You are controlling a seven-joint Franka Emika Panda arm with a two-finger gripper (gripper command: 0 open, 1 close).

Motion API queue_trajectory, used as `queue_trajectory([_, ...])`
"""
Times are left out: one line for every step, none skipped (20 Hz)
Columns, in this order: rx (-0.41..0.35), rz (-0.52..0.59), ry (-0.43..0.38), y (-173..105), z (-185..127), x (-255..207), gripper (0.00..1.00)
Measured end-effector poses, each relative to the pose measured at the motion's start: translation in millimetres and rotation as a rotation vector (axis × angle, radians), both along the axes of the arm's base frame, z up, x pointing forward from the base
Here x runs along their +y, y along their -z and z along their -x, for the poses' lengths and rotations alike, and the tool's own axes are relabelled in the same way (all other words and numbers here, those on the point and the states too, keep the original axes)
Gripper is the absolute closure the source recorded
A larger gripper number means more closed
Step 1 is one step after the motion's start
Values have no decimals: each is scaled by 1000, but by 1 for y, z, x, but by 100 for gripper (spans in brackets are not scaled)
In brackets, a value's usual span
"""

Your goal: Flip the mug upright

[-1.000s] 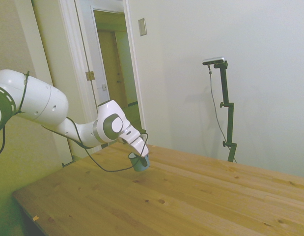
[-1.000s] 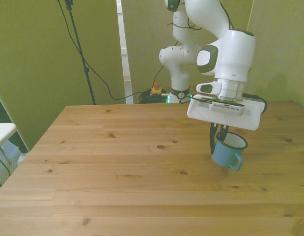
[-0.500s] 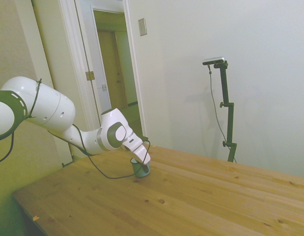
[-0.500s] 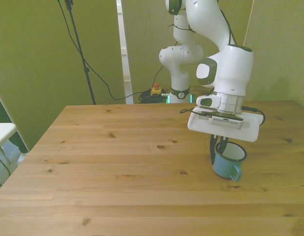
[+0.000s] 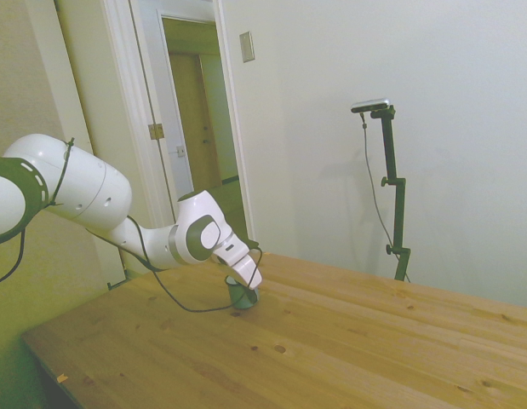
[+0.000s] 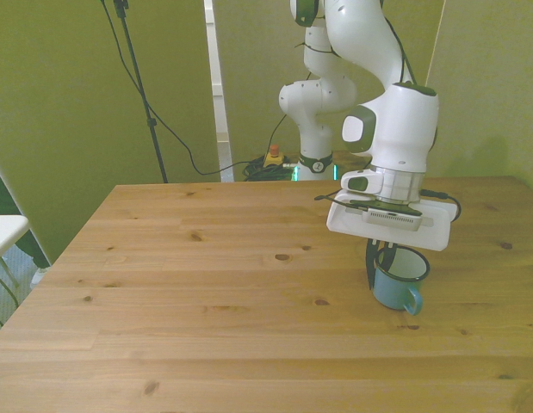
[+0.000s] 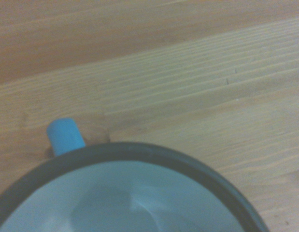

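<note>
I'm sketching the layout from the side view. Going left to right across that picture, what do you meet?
The white arm → the gripper with the mug standing on the table, its mouth up → bare wood onward.

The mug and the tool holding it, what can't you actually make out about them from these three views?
- Side view: the mug is small and half covered by the tool, so its handle does not show.
- Front view: the tool's white flange hides the far part of the mug's rim and where the fingers meet it; both dark fingers show.
- Wrist view: the picture's edge cuts off most of the mug, and it is blurred; its base on the table is unseen.
</note>
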State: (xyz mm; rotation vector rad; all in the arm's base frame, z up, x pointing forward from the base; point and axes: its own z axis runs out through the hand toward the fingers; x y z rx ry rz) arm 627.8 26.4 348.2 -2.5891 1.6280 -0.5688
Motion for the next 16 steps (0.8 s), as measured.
queue_trajectory([5, 1, 1, 2, 1, -2, 0])
queue_trajectory([7, 2, 2, 4, 2, -3, 0])
queue_trajectory([7, 1, 3, 4, 3, -4, 0])
queue_trajectory([7, -4, 6, 3, 3, -6, 0])
queue_trajectory([6, -12, 6, 0, 4, -8, 0])
queue_trajectory([1, -15, 5, -4, 4, -11, 0])
queue_trajectory([-6, -21, 8, -9, 5, -14, 0])
queue_trajectory([-15, -29, 8, -17, 5, -18, 0])
queue_trajectory([-24, -34, 7, -24, 5, -22, 0])
queue_trajectory([-32, -40, 7, -31, 6, -25, 0])
queue_trajectory([-38, -44, 5, -38, 8, -29, 0])
queue_trajectory([-43, -46, 2, -45, 10, -33, 0])
queue_trajectory([-46, -43, 6, -51, 14, -38, 0])
queue_trajectory([-44, -40, 11, -58, 21, -44, 0])
queue_trajectory([-45, -37, 13, -66, 29, -51, 0])
queue_trajectory([-42, -34, 17, -74, 39, -58, 0])
